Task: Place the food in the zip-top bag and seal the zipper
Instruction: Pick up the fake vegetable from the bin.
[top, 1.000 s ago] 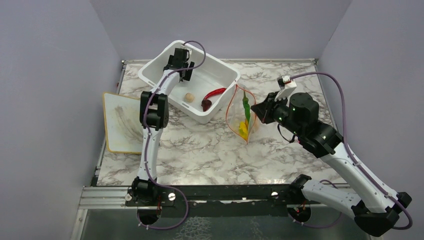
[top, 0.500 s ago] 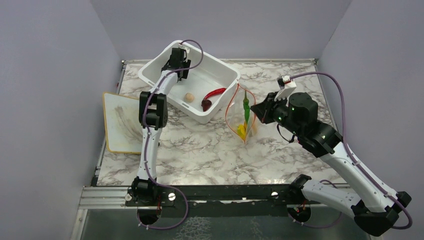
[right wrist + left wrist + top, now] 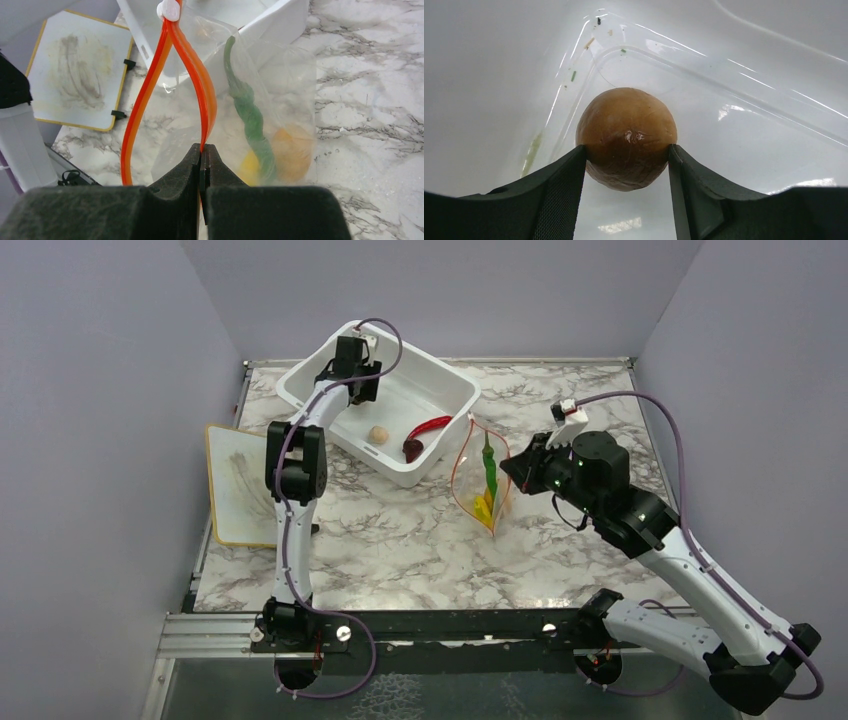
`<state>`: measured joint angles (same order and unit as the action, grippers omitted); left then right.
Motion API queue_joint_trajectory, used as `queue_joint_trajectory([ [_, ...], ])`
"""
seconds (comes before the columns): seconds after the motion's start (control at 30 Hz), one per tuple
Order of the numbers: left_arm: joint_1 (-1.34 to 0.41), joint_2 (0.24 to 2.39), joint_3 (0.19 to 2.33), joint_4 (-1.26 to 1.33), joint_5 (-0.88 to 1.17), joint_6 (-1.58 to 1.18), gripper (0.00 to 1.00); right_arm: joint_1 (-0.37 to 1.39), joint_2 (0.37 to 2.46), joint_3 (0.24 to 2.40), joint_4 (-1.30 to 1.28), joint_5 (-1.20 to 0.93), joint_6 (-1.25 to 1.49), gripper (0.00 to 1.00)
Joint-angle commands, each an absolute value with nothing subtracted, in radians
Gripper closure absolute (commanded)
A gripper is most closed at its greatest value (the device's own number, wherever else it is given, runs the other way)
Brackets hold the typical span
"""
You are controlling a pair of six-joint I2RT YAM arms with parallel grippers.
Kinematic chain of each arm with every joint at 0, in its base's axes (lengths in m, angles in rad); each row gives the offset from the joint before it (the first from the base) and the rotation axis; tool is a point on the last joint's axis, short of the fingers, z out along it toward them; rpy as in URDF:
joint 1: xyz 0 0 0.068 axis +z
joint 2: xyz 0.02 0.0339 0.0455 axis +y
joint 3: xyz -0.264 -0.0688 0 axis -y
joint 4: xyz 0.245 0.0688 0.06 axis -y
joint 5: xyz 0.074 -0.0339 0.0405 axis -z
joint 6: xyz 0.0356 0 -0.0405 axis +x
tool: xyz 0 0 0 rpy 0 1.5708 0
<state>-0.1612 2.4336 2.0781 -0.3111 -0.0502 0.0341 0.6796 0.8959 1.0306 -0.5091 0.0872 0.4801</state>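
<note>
My left gripper (image 3: pixel 626 151) reaches down into the white tub (image 3: pixel 428 357), both pads pressed against the sides of a brown ball (image 3: pixel 626 125). From above, the left gripper (image 3: pixel 352 368) is at the tub's far corner. A beige mushroom (image 3: pixel 378 434), a red chili (image 3: pixel 430 426) and a dark red piece (image 3: pixel 412 449) lie in the tub. My right gripper (image 3: pixel 202 150) is shut on the orange-red zipper (image 3: pixel 196 70) and holds the clear zip-top bag (image 3: pixel 297 95) up with its mouth open. Inside it are a green pod (image 3: pixel 247 115), an orange fruit (image 3: pixel 291 147) and a yellow banana (image 3: pixel 249 164).
A small whiteboard (image 3: pixel 240 485) with a yellow frame lies at the table's left edge, beside the tub. A white slider (image 3: pixel 169 9) sits at the far end of the zipper. Purple walls close in the marble table (image 3: pixel 400 550) on three sides.
The left jaws have narrowed onto the brown ball and the left elbow has shifted left. The right gripper has moved the bag slightly down.
</note>
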Motion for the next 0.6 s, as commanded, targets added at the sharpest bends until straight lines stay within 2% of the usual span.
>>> queue_joint_trajectory([
  [0.0,-0.170,2.297,2.013,-0.307,0.035,-0.024,0.75,0.684,0.888,1.007,-0.486,0.048,0.491,0.99],
  [0.3,-0.177,2.126,1.883,-0.301,0.181,-0.146,0.80,0.684,0.887,0.969,-0.481,-0.010,0.510,0.99],
  [0.57,-0.207,1.928,1.750,-0.262,0.392,-0.279,0.81,0.684,0.896,0.950,-0.459,0.006,0.520,0.99],
])
